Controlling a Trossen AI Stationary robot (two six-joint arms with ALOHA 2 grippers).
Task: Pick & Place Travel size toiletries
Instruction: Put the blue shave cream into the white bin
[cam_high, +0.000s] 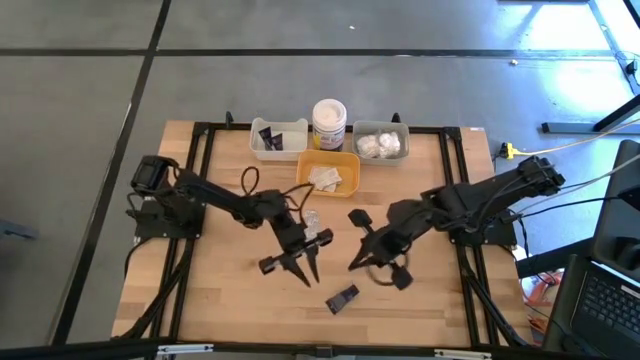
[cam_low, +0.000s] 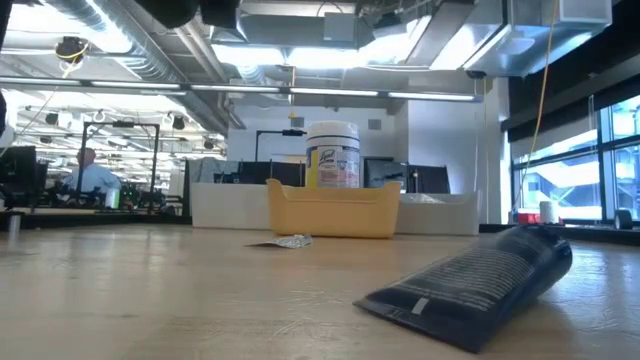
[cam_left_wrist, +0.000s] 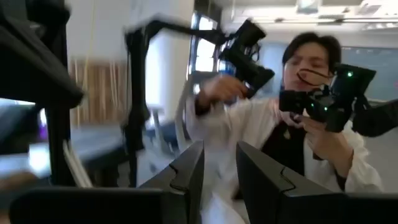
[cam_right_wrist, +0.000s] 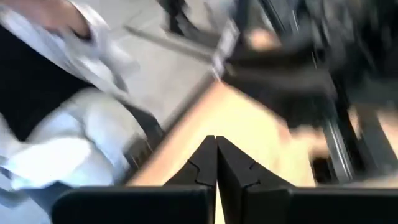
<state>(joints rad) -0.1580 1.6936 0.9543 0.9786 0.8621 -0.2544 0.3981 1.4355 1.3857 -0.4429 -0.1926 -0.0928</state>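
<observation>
A black tube (cam_high: 343, 298) lies flat on the near middle of the table (cam_high: 220, 290), touched by neither arm; in the low view it is a soft, matte pouch with fine white print and a crimped flat end. A small clear-wrapped piece (cam_high: 309, 219) sits on the wood just near of the yellow tray (cam_high: 345, 184). Sorting looks partly done, as a judgement: the far white tray (cam_high: 297, 148) holds at least one black tube, the yellow tray holds flat pale sachets (cam_high: 326, 178), and the grey tray (cam_high: 400, 133) holds white fluffy pieces (cam_high: 379, 146), while these two loose items remain to be placed. A white jar (cam_high: 329, 124) with a yellow label stands between the two far trays. The left gripper (cam_high: 298, 268) hangs over mid-table, left of the near tube, its dark fingers partly apart with nothing seen between them. The right gripper (cam_right_wrist: 215, 155) is over the table right of centre, its fingers pressed together and empty. The trays are smooth moulded plastic rectangles; the tabletop is pale slatted wood inside a black frame. A person in a white top shows beyond the table.
</observation>
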